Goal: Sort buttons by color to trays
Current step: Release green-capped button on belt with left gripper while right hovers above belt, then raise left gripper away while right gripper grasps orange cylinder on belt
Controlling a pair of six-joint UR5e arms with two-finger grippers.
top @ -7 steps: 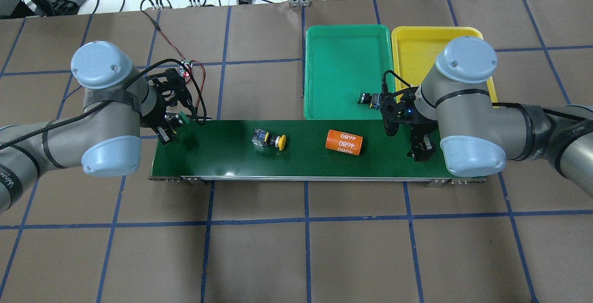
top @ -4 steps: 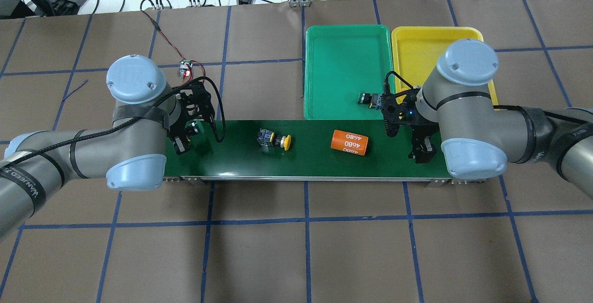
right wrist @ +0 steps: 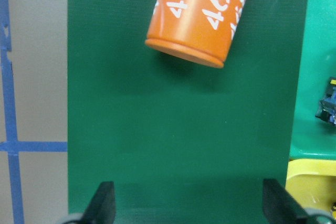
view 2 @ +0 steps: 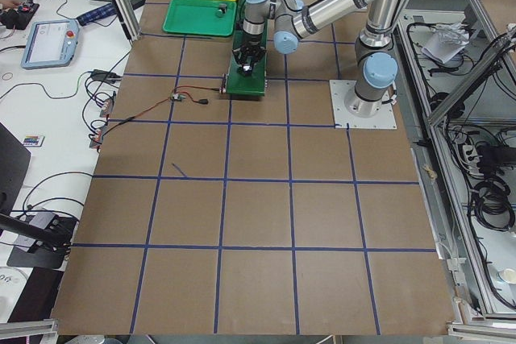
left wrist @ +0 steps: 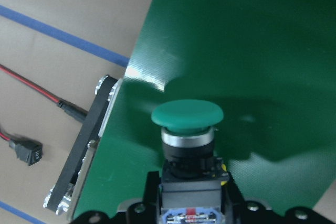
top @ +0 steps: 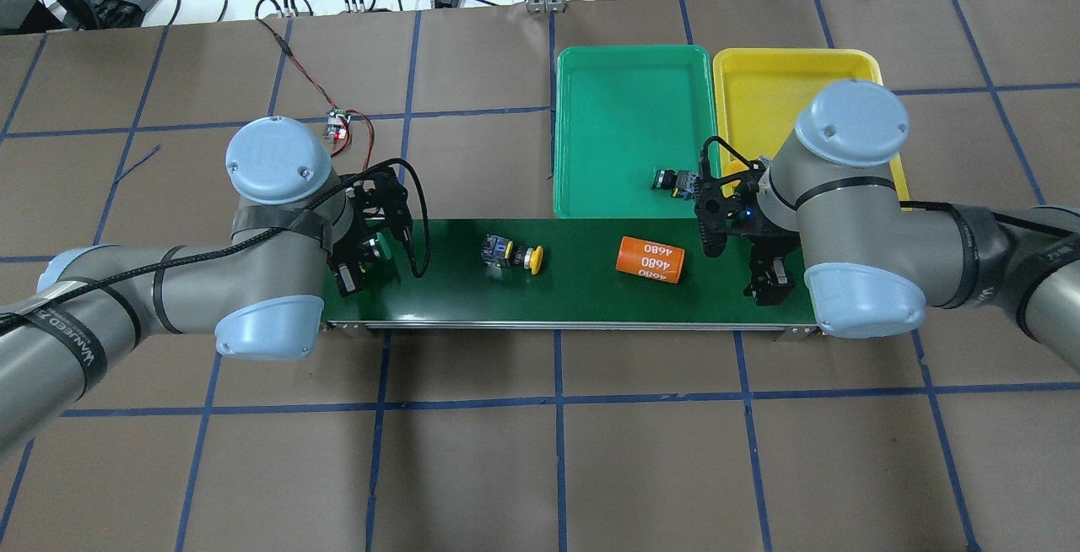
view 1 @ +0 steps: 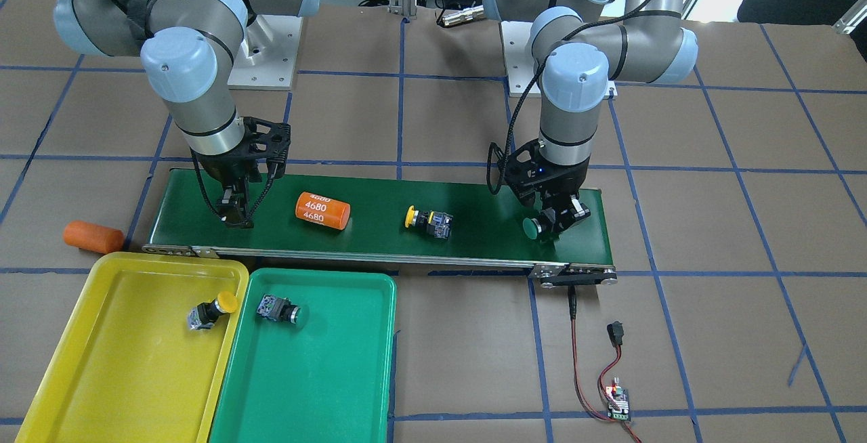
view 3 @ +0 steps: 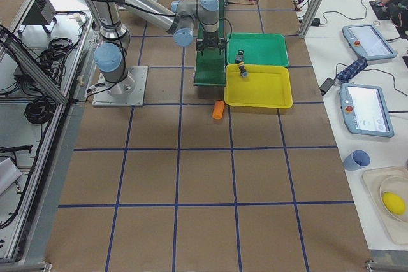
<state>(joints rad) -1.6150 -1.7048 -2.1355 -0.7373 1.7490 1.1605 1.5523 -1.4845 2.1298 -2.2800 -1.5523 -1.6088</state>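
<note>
Both arms are stretched forward, wrists bent to point down. The left gripper point(view 1: 557, 219) pinches a green button point(left wrist: 187, 115); the right gripper point(view 1: 235, 211) hangs low, jaws spread wide.

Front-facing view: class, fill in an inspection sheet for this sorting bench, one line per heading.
Surface: brown table with blue tape grid; green conveyor belt on it.
Job's things: yellow button lying on belt; second yellow button in yellow tray; green button in green tray.
Clutter: orange 4680 cylinder on belt; plain orange cylinder on table.
Grippers: left tool shut on second green button; right tool open, empty.
Cables: red-black lead to circuit board.
Surroundings: robot base plates behind belt.
</note>
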